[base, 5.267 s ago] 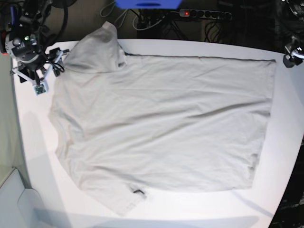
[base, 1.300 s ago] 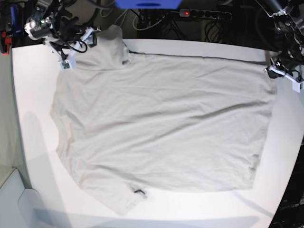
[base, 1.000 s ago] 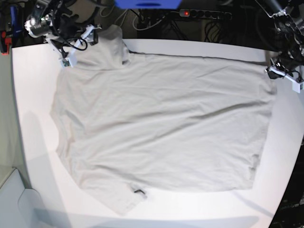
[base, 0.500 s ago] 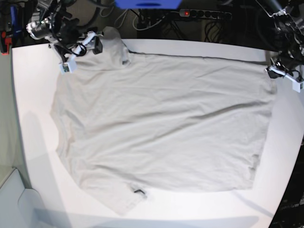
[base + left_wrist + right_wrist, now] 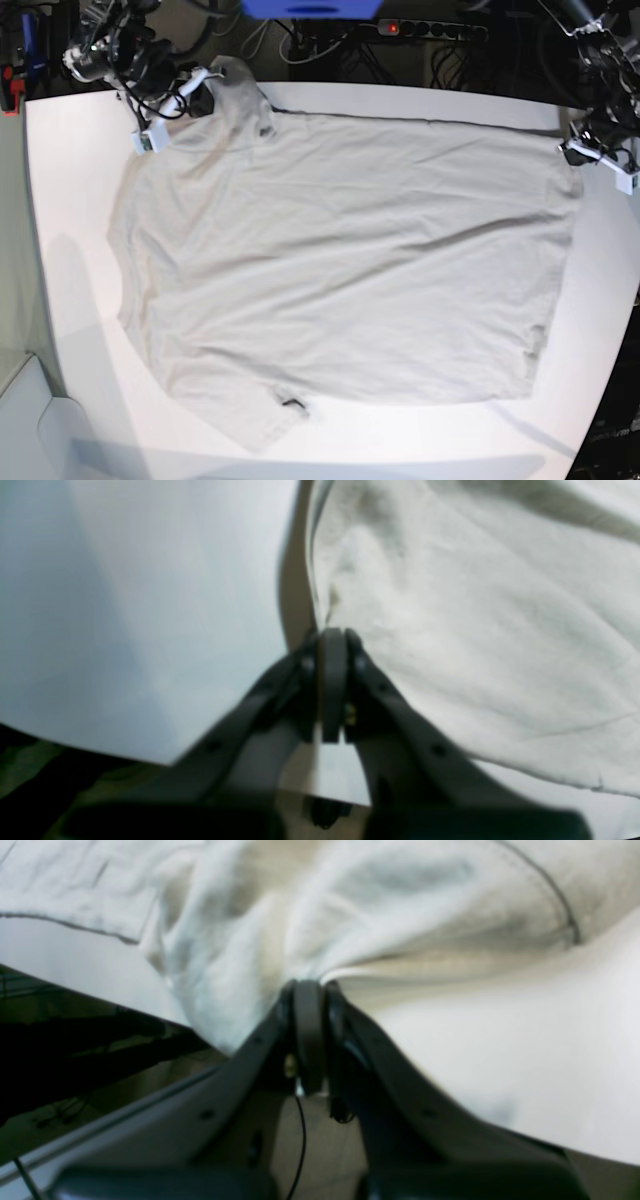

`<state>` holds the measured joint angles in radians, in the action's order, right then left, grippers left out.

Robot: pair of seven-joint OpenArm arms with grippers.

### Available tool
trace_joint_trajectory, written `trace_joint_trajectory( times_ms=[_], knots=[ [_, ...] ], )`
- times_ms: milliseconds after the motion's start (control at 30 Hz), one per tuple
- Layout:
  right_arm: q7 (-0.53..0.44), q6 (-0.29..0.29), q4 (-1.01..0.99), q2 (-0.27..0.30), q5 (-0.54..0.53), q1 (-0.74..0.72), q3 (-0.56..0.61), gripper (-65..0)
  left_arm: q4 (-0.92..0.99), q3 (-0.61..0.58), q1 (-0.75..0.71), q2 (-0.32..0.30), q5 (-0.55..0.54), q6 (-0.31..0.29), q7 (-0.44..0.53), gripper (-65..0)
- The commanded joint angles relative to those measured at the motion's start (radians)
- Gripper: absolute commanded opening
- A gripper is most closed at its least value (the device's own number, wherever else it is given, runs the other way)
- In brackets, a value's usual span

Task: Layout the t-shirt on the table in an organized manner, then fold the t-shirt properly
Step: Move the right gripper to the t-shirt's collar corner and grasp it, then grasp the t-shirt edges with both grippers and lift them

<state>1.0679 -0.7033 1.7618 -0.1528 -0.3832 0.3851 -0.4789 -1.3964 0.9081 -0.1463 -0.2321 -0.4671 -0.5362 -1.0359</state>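
The light grey-beige t-shirt [image 5: 340,260] lies spread and wrinkly over the white table [image 5: 70,200], its hem toward the right. At the far left corner my right gripper [image 5: 205,88] is shut on the upper sleeve. In the right wrist view the cloth [image 5: 350,905] bunches into the closed tips of this gripper [image 5: 307,985]. At the far right my left gripper [image 5: 575,150] pinches the hem corner. In the left wrist view the shirt's edge [image 5: 475,630] runs right into that gripper's shut tips [image 5: 331,632], beside bare table [image 5: 150,605].
Behind the table's far edge lie a power strip [image 5: 430,30] with a red light, dark cables and a blue object [image 5: 310,8]. A pale grey surface [image 5: 20,420] sits below the table's front left. The table's rim curves close to both grippers.
My right gripper has slid right along the far edge onto the sleeve and shut on it, lifting the cloth a little. The left gripper has come down and left onto the hem corner and shut on it.
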Motion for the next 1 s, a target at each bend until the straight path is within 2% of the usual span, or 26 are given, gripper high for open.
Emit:
trace_joint_trajectory(
  times_ms=[0, 267, 433, 667, 967],
  knots=[
    [0.094, 0.005, -0.018, -0.004, 0.099, 0.018, 0.003, -65.0, -0.021, 0.006, 0.007, -0.017, -0.015, -0.002, 0.012, -64.6],
    [0.104, 0.005, 0.157, -0.004, 0.099, 0.022, -0.005, -65.0, -0.028, 0.007, 0.012, -0.017, -0.019, -0.003, 0.012, -64.6],
    [0.104, 0.005, 0.211, -0.004, 0.097, 0.016, -0.005, -65.0, -0.113, 0.007, 0.012, -0.017, -0.022, -0.003, 0.01, -64.6],
    [0.125, 0.005, 0.215, -0.004, 0.097, -0.019, -0.005, -65.0, -0.134, 0.007, 0.001, -0.026, -0.161, -0.003, 0.01, -64.6],
    [0.176, 0.005, 0.229, 0.046, 0.096, -0.094, -0.007, -65.0, -0.134, 0.007, 0.012, -0.04, -0.207, 0.005, 0.01, -64.6]
  ],
)
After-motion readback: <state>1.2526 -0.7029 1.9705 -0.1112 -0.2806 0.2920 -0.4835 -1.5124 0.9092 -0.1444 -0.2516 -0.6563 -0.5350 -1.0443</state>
